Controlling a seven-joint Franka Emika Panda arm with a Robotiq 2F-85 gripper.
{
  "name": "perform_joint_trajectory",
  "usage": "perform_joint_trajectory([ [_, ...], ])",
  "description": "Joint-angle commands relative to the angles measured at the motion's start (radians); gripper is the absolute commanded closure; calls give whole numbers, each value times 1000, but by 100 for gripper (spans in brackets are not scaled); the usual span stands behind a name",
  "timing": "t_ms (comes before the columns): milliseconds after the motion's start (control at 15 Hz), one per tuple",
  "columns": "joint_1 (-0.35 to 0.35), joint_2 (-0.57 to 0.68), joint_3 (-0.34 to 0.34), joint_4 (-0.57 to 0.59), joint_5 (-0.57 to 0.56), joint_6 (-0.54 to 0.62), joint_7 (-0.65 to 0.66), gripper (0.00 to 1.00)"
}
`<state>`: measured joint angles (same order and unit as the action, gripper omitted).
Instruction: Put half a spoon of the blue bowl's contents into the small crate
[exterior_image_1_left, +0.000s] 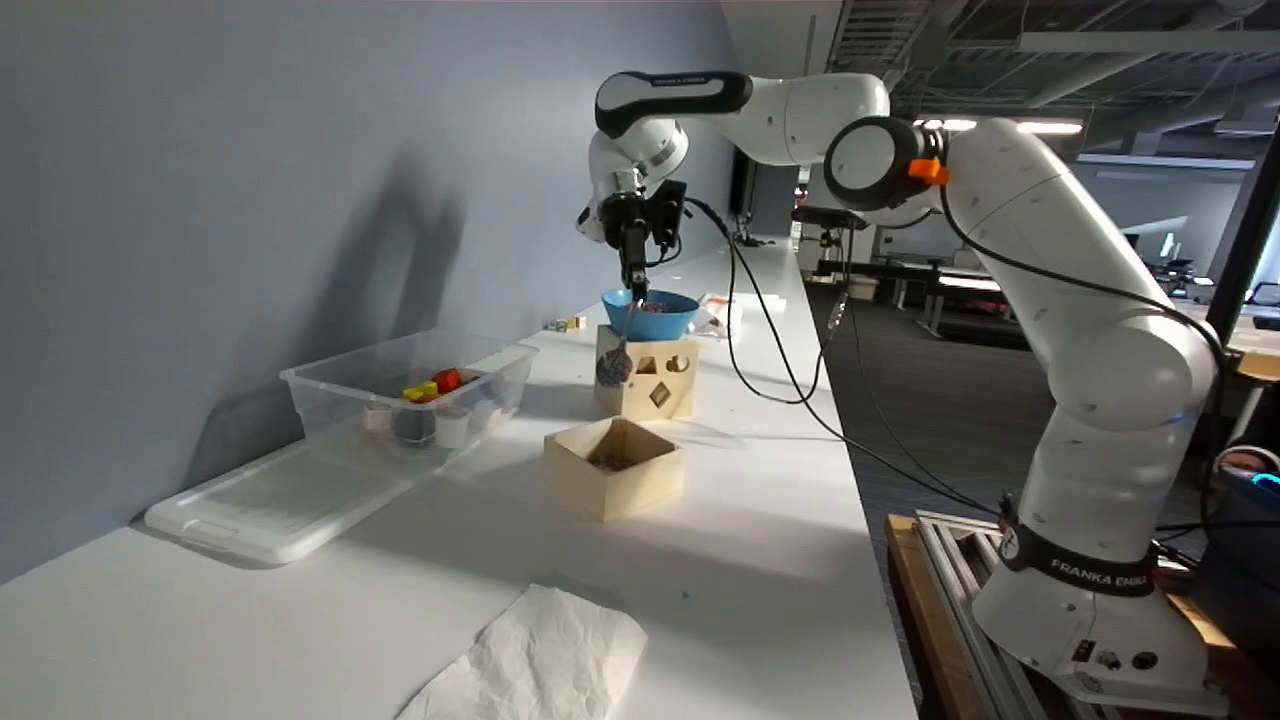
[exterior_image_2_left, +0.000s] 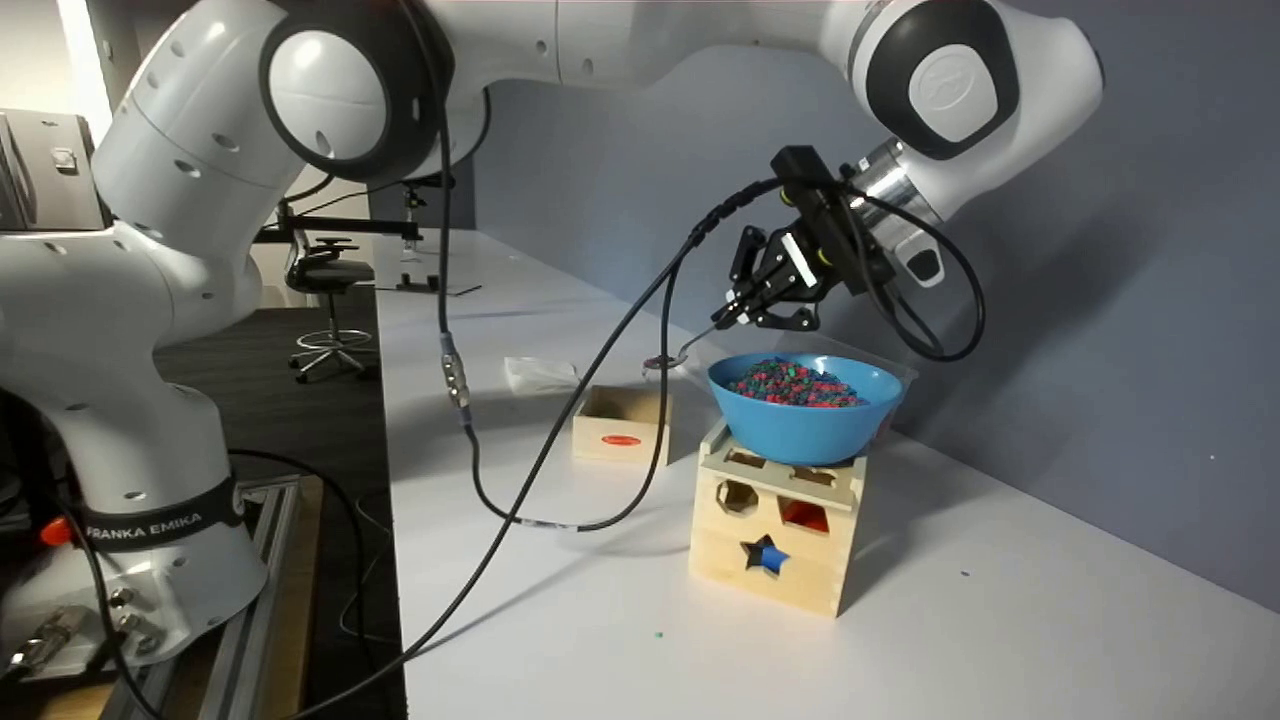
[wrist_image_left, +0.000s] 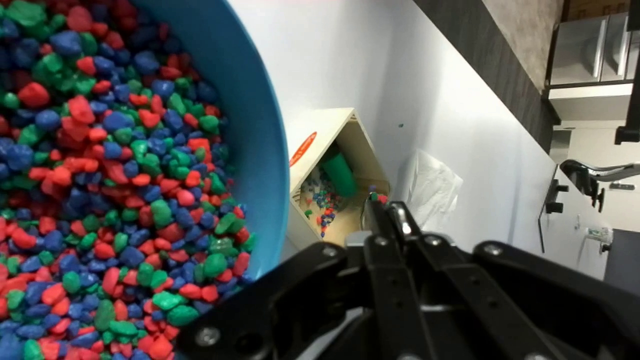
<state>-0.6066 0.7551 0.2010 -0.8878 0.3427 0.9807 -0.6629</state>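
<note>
My gripper (exterior_image_2_left: 728, 316) is shut on the spoon (exterior_image_2_left: 700, 338); its metal handle (wrist_image_left: 401, 218) gleams between the fingertips in the wrist view. Red, green and blue granules lie on the spoon's head, which tilts downward beside the blue bowl (exterior_image_2_left: 800, 430), clear of its rim. That bowl, well filled with the same granules, rests on a wooden shape-sorter box (exterior_image_2_left: 720, 540). Beyond it on the table stands the small crate (exterior_image_1_left: 612, 480), an open wooden box. Inside the crate (wrist_image_left: 327, 125) I see scattered granules and a green cylinder (wrist_image_left: 340, 172). My fingers hide part of the spoon.
A clear plastic tub (exterior_image_1_left: 320, 405) with red and yellow items stands by the grey wall, its white lid (exterior_image_1_left: 280, 510) nearby. Crumpled paper (exterior_image_1_left: 550, 650) lies past the crate. A black cable with a metal connector (exterior_image_2_left: 455, 375) loops from the wrist over the table.
</note>
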Motion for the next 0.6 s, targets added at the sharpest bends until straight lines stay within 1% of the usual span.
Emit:
perform_joint_trajectory([
  [0,18,-44,-8,-46,-37,21,-14,99],
  [533,55,-68,-12,-55,-96,35,-23,99],
])
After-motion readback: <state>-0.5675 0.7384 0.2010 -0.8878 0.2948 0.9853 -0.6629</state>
